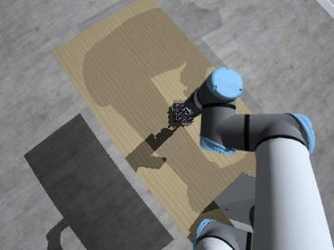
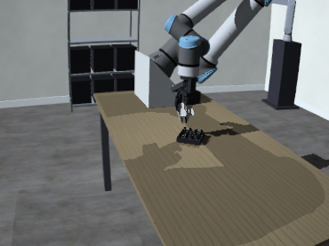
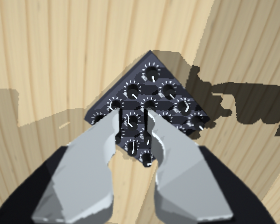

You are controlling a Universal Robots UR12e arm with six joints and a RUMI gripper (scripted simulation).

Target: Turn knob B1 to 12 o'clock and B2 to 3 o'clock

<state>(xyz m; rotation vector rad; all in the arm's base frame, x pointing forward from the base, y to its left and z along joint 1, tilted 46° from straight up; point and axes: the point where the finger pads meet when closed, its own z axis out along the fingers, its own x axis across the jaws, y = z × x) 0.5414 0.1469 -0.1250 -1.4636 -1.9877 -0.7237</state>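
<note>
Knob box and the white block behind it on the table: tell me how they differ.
The knob box is black, low and studded with knobs; the white block is plain and far taller. The knob box lies under the gripper; the white block stands farther back. Both rest on the wooden table.
</note>
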